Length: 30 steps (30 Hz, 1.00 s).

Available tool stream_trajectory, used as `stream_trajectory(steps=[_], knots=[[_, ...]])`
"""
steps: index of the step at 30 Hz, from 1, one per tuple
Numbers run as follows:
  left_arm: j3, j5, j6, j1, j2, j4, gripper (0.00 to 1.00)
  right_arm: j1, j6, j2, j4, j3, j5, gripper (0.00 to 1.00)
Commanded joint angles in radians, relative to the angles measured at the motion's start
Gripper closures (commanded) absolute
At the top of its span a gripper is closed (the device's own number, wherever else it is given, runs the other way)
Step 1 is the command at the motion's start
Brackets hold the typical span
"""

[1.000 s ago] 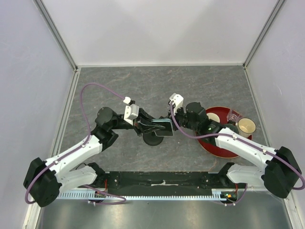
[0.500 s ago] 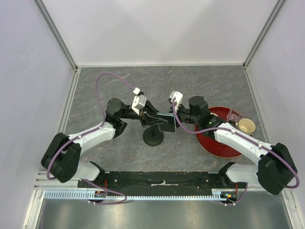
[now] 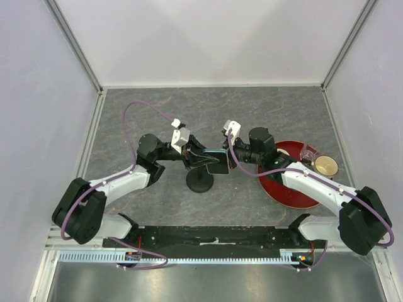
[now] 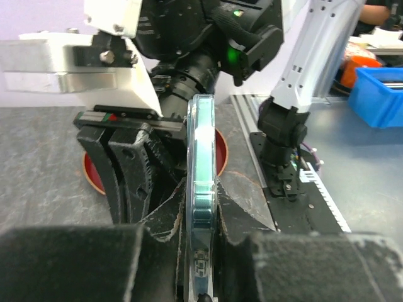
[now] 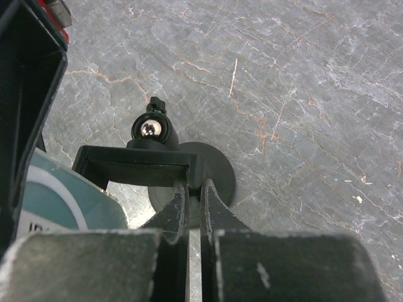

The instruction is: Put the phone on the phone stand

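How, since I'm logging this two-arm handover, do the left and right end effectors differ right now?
The left end effector pinches the phone edge-on; the right end effector pinches the holder of the phone stand. In the top view the left reaches in from the left, the right from the right. Both are shut on something and meet above the stand's disc base.

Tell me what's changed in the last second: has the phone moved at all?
The left arm folded its elbow in towards the centre, and the left gripper carried the phone down and slightly away. Nothing was let go or newly taken. Unchanged: left jaws shut on the phone, right jaws on the holder of the stand, its base, the red plate and the cup.
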Motion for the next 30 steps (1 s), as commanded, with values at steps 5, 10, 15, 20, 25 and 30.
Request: stream_trajectory(steps=[5, 10, 15, 20, 25, 30], knots=[[-0.082, -0.269, 0.181, 0.016, -0.126, -0.063, 0.98, 0.006, 0.102, -0.044, 0.224, -0.072, -0.006, 1.00], [-0.048, -0.206, 0.198, 0.016, -0.076, -0.100, 0.98, 0.007, 0.093, -0.016, 0.216, -0.046, -0.051, 1.00], [-0.019, -0.129, 0.195, 0.022, -0.020, -0.105, 0.98, 0.006, 0.042, 0.001, 0.150, -0.012, -0.113, 1.00], [0.009, -0.120, 0.227, 0.039, 0.006, -0.169, 0.98, 0.001, -0.028, 0.050, 0.101, 0.020, -0.169, 1.00], [-0.016, -0.160, 0.222, 0.053, -0.018, -0.175, 0.98, -0.001, -0.045, 0.088, 0.092, 0.049, -0.172, 1.00], [-0.028, -0.188, 0.233, 0.053, -0.023, -0.180, 0.98, -0.019, -0.062, 0.090, 0.083, 0.067, -0.228, 1.00]])
